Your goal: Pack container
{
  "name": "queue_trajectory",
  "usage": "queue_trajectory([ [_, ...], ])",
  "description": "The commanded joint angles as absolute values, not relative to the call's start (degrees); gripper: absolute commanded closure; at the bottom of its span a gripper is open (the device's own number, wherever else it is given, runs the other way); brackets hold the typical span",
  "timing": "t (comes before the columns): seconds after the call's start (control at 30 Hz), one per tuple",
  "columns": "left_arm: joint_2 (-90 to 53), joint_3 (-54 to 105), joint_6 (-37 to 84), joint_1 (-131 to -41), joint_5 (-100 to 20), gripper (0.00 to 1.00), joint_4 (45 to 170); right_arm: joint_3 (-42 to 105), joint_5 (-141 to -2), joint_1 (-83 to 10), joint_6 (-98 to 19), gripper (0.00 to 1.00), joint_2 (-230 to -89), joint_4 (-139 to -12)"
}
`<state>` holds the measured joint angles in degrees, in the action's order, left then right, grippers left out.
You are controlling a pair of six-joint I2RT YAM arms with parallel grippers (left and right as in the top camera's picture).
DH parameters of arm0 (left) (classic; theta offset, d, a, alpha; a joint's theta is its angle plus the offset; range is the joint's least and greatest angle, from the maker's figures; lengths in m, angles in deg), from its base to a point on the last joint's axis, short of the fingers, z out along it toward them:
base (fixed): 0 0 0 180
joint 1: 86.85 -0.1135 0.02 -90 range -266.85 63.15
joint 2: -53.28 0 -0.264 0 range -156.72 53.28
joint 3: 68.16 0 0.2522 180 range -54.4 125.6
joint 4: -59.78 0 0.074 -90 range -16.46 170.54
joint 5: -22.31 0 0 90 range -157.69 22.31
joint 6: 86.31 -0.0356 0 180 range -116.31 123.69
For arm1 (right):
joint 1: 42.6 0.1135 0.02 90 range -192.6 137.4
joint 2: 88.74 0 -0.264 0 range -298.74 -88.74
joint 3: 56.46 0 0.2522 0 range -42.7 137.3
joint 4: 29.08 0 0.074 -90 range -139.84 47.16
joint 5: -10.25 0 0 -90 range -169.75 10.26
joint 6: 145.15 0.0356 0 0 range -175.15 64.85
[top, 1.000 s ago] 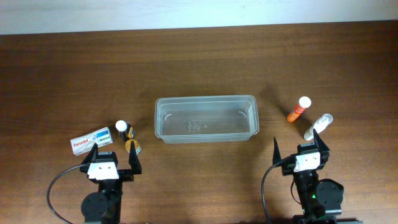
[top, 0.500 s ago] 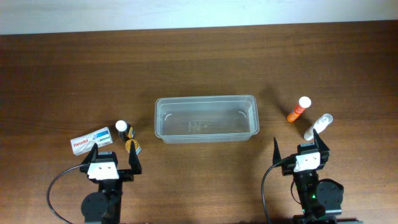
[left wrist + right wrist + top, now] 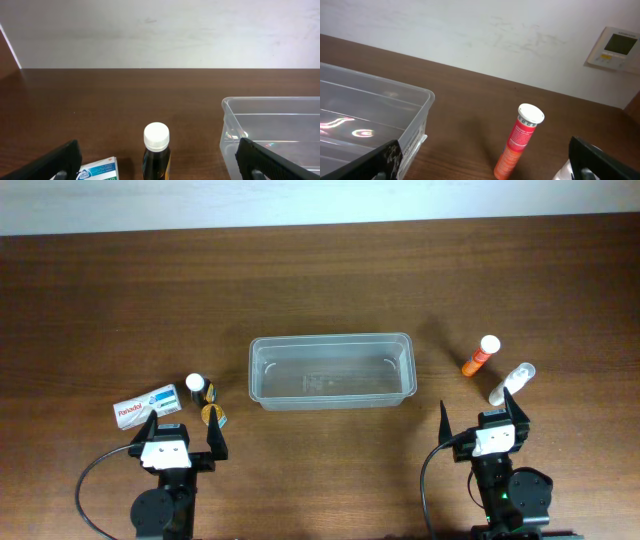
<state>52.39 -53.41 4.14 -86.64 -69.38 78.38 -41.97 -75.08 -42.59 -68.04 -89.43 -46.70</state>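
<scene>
A Panadol box (image 3: 146,408) lies at the table's (image 3: 320,280) left, a white-capped dark bottle (image 3: 196,384) upright just beside it. The left gripper (image 3: 182,430) sits near both, fingers spread, holding nothing. The clear container (image 3: 331,338) stands mid-table, nothing inside. Right of it lie an orange tube (image 3: 478,356) and a clear vial (image 3: 510,383). The right gripper (image 3: 480,415) is spread and holds nothing.

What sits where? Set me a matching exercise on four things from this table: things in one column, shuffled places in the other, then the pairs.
1. tub
2. box
3. tube
4. bottle

A. right of the tub, orange body
B. in the middle, empty
C. furthest left, lying flat
D. upright between box and tub, dark with white cap

Pairs: 1-B, 2-C, 3-A, 4-D
</scene>
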Motion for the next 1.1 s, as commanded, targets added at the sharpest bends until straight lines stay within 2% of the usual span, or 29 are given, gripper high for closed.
queue_trajectory([
  [0.0,52.98,-53.89,3.66,-86.47,-68.90,0.01,78.12,-42.38,-74.36,-42.24,-68.28,0.02,-89.10,-46.83],
  [0.8,52.98,-53.89,3.66,-86.47,-68.90,0.01,78.10,-42.38,-73.94,-42.22,-67.97,0.02,-89.10,-46.41],
  [0.93,52.98,-53.80,3.98,-86.47,-68.90,0.01,76.90,-42.36,-73.72,-42.24,-60.30,0.02,-89.10,-45.98],
  [1.07,52.98,-52.58,4.51,-86.47,-68.90,0.01,76.98,-41.27,-75.45,-42.24,-58.77,0.02,-89.12,-47.31],
])
